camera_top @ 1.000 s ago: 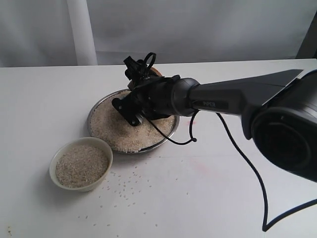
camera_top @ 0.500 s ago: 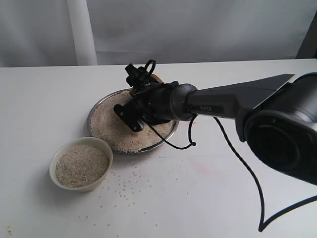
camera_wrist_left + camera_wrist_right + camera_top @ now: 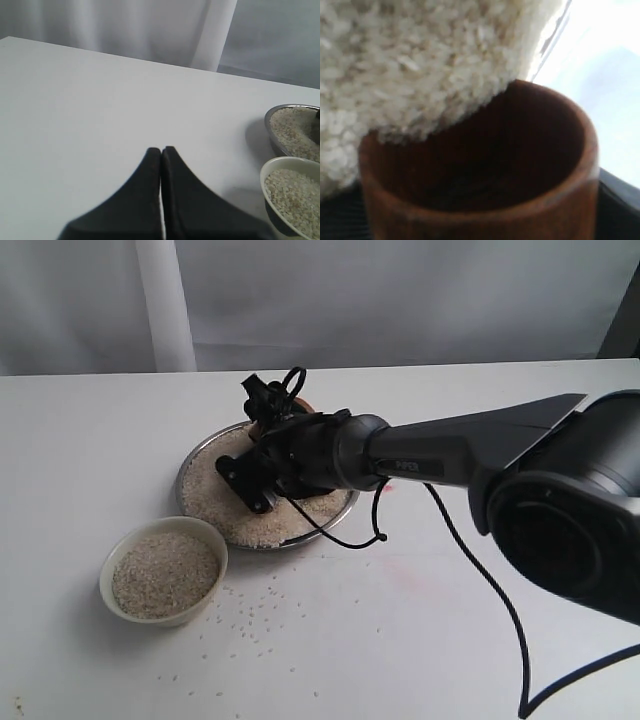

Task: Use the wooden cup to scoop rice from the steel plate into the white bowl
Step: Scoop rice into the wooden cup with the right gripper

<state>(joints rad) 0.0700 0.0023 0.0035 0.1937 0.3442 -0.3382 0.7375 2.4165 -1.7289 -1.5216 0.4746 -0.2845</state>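
The steel plate [image 3: 190,468] holds a bed of rice [image 3: 222,502]. My right gripper [image 3: 283,420] reaches over the plate's far side, shut on the wooden cup [image 3: 300,404], which the wrist mostly hides there. In the right wrist view the wooden cup [image 3: 485,200] fills the lower middle of the frame. It is tipped, its dark inside shows no grains, and its rim meets the rice [image 3: 410,60]. The white bowl [image 3: 109,567], filled with rice, stands in front of the plate to the left. My left gripper [image 3: 161,150] is shut on nothing above bare table, beside the white bowl [image 3: 271,170] and the steel plate [image 3: 278,110].
Loose grains [image 3: 250,625] lie scattered on the white table in front of the bowl and the plate. A black cable [image 3: 480,545] trails from the right arm across the table. A white post [image 3: 165,305] and a grey curtain stand behind the table's far edge.
My right arm has slid left over the plate with the cup. The bowl, the plate and the scattered grains have stayed where they were.
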